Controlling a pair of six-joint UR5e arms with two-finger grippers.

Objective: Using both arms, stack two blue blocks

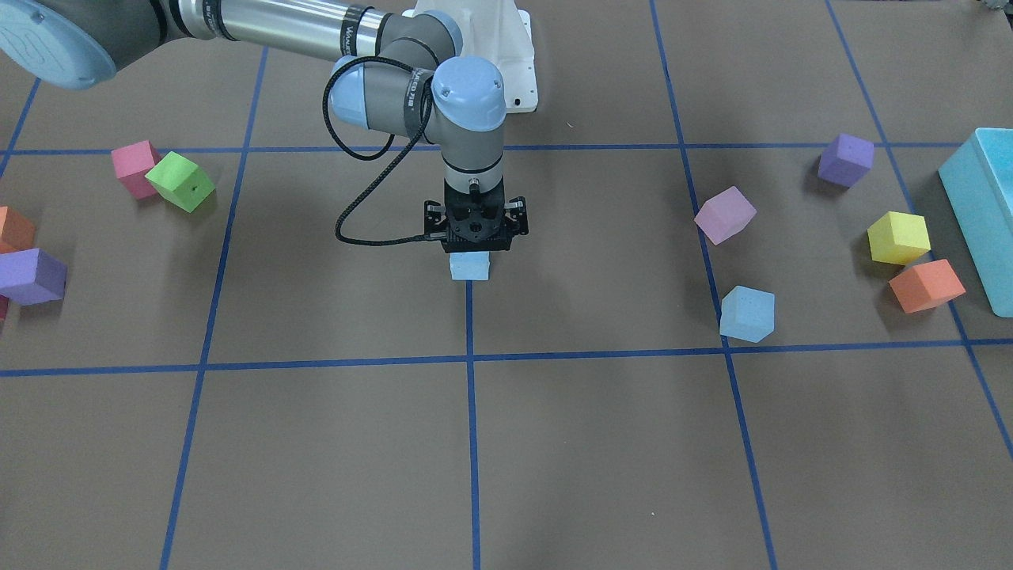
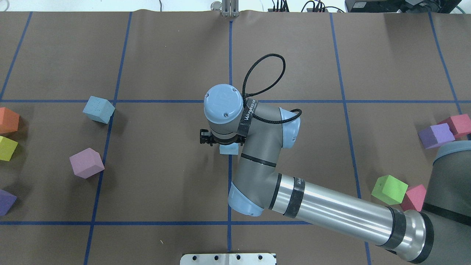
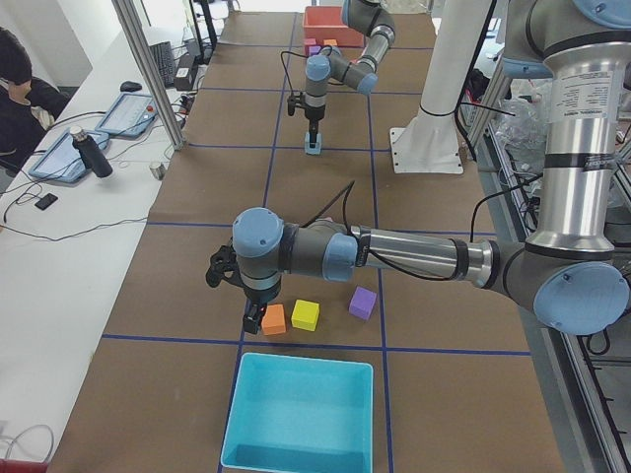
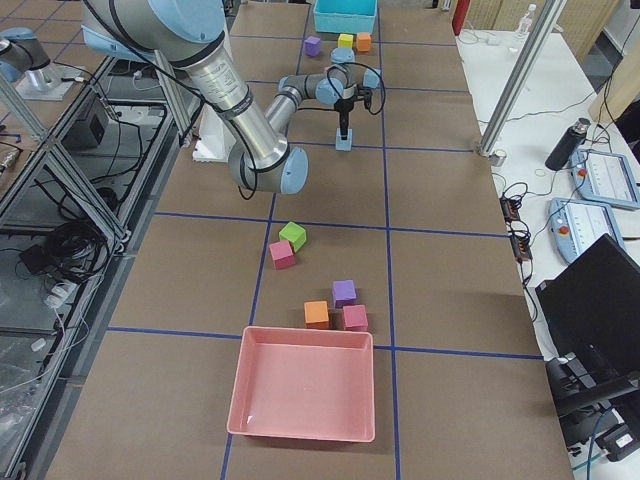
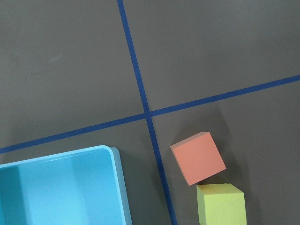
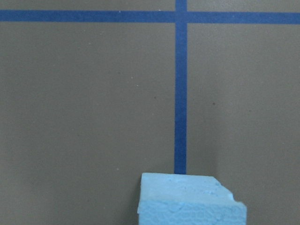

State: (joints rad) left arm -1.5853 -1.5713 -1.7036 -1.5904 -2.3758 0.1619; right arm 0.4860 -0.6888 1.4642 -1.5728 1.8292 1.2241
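One blue block [image 1: 470, 266] sits on the centre tape line, also in the overhead view [image 2: 228, 149] and large at the bottom of the right wrist view [image 6: 190, 199]. My right gripper [image 1: 472, 253] points straight down onto it and is open above the block, which rests on the table. The second blue block [image 1: 746, 314] lies alone on the robot's left side [image 2: 98, 109]. My left gripper [image 3: 254, 320] shows only in the exterior left view, high above the table near an orange cube [image 3: 274, 318]. I cannot tell whether it is open or shut.
A teal box [image 1: 981, 214] stands at the left end, with yellow [image 1: 898, 237], orange [image 1: 926, 285], purple [image 1: 845, 159] and lilac [image 1: 725, 214] cubes near it. Green [image 1: 180, 181], pink [image 1: 134, 168] and purple [image 1: 32, 275] cubes lie on the right side.
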